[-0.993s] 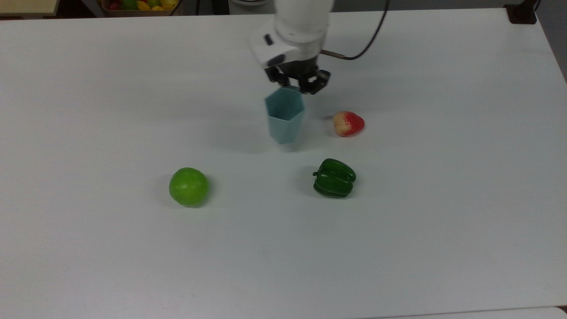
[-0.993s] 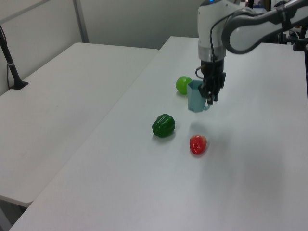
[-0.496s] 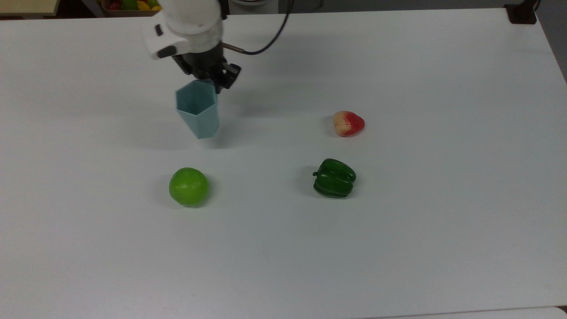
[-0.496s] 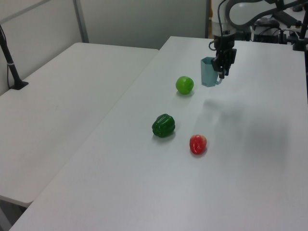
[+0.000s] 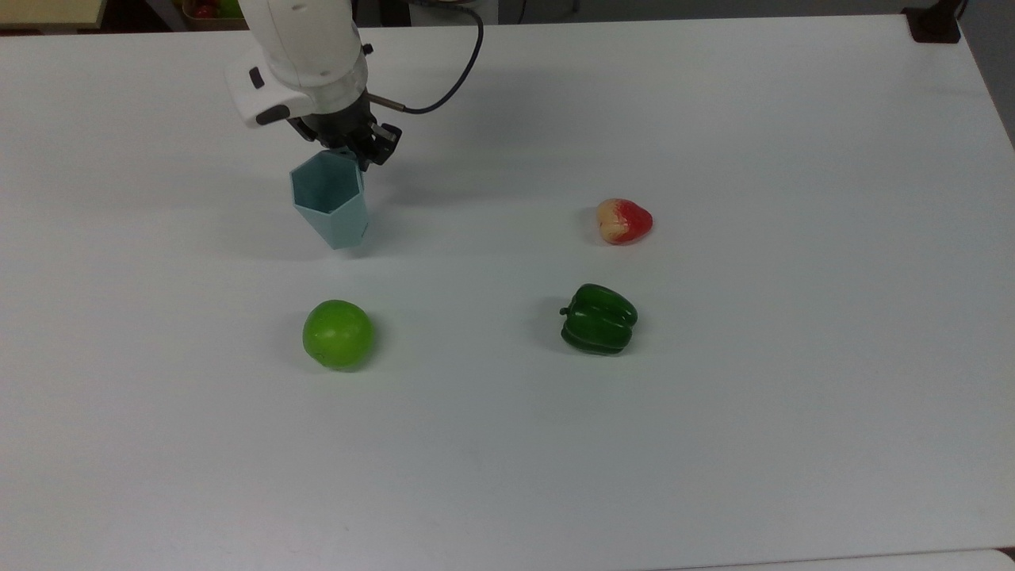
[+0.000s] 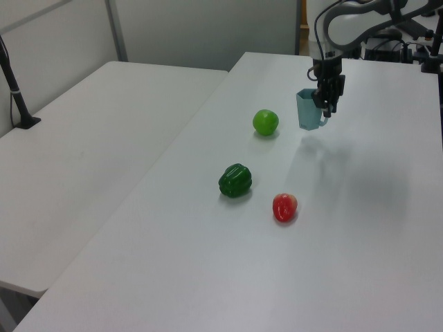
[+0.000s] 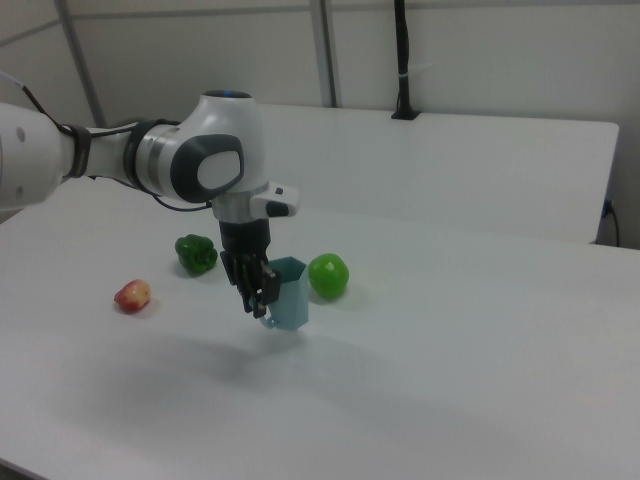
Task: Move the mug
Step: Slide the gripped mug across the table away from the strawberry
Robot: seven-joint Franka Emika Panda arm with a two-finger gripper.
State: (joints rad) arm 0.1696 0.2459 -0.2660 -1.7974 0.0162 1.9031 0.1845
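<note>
The fingers [image 5: 354,148] pinch the mug [image 5: 330,199] by its handle; top view: it has travelled leftward, away from the strawberry [image 5: 624,220]. Left view: the mug [image 6: 309,109] hangs above the surface [image 6: 360,228]. Right view: it hangs just before the apple [image 7: 327,275], so transport looks nearly done.

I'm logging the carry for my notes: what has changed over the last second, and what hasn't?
The gripper, shut on the mug, carried it toward the top view's left, from beside the strawberry to beside the green apple. The apple, strawberry and green pepper stayed put.
</note>
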